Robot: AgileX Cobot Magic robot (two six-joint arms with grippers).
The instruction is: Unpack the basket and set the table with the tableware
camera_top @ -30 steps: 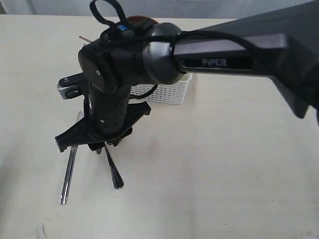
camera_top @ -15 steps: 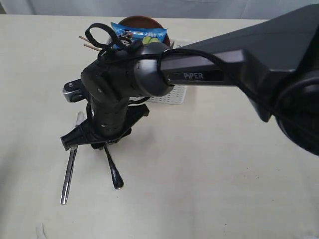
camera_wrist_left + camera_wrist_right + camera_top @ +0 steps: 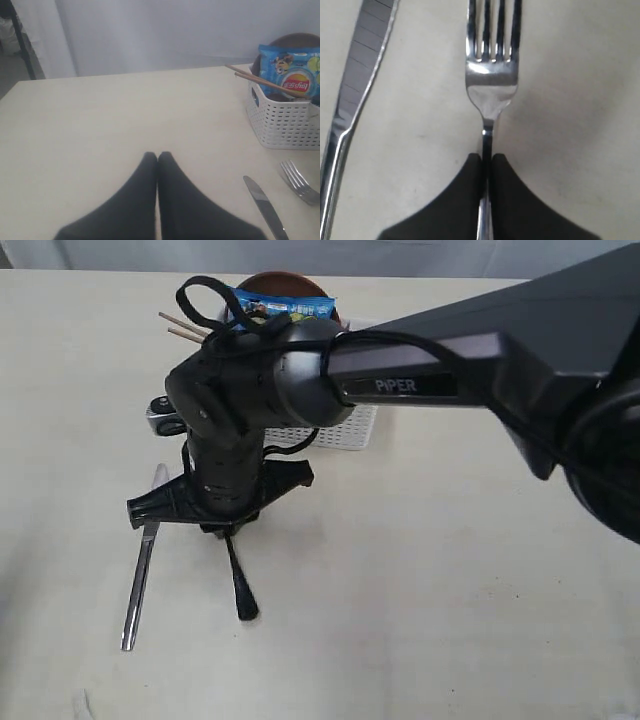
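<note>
My right gripper (image 3: 486,159) is clenched on the fork (image 3: 491,90), pads pinching the thin neck just behind the tines. The fork lies flat on the table (image 3: 450,570), tines pointing away from my wrist. In the exterior view only its handle end shows, sticking out from under my wrist, lower left of centre. The arm hides the rest.

The knife (image 3: 138,585) is flat on the table, lower left of the exterior frame, left of the fork. It's near the fork, not touching. The two handles spread apart toward the bottom edge.

My left gripper (image 3: 158,156) has its fingers pressed together with nothing between them. It's over bare tabletop, apart from the cutlery. It doesn't touch the surface.

The basket (image 3: 345,435) is white with grid sides, upper middle of the exterior frame, mostly behind my right arm. It sits beyond the cutlery, clear of it. Inside:
- blue chip bag (image 3: 285,307), upright
- chopsticks (image 3: 185,325), poking out over the rim toward the upper left
- brown plate (image 3: 290,282), on edge behind the bag

I can't see what else is in there.
</note>
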